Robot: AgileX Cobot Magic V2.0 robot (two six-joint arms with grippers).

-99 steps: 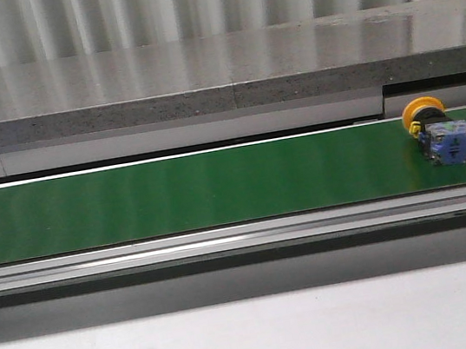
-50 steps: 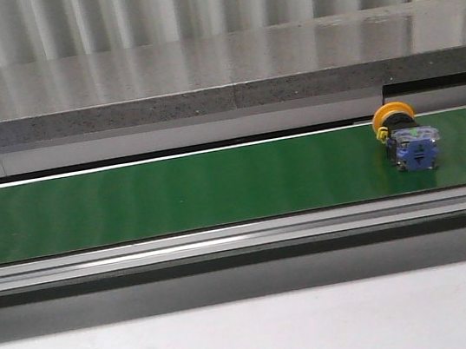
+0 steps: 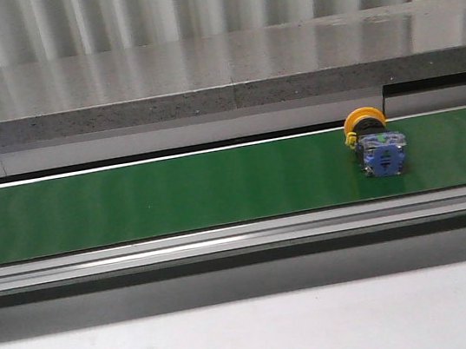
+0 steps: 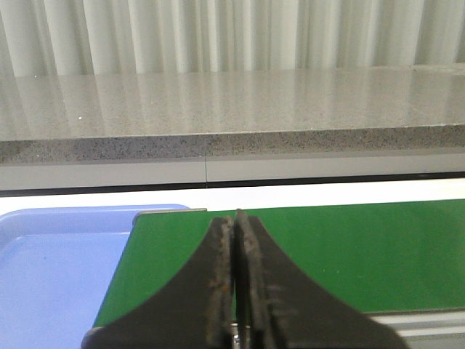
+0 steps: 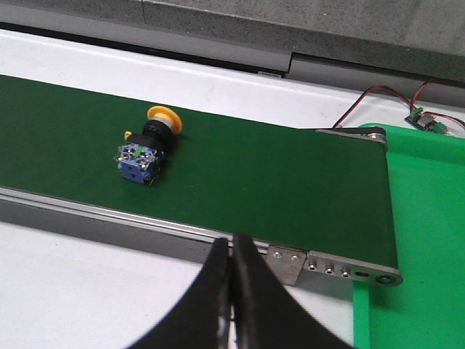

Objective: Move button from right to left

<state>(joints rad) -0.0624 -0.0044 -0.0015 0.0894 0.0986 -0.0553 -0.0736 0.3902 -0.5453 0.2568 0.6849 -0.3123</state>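
The button (image 3: 375, 142) lies on its side on the green conveyor belt (image 3: 174, 192), right of the middle, yellow cap toward the back and blue-grey block toward the front. It also shows in the right wrist view (image 5: 147, 147). My right gripper (image 5: 232, 251) is shut and empty, over the belt's near rail, well apart from the button. My left gripper (image 4: 234, 229) is shut and empty above the belt's left end; the button is out of that view. Neither gripper shows in the front view.
A blue tray (image 4: 51, 269) sits beyond the belt's left end. A green tray (image 5: 421, 240) sits at the belt's right end, with a small circuit board and wires (image 5: 425, 120) behind it. A grey stone ledge (image 3: 200, 74) runs along behind the belt.
The button has travelled to the left along the belt, from near the right edge of the front view toward the middle. No gripper touches it.
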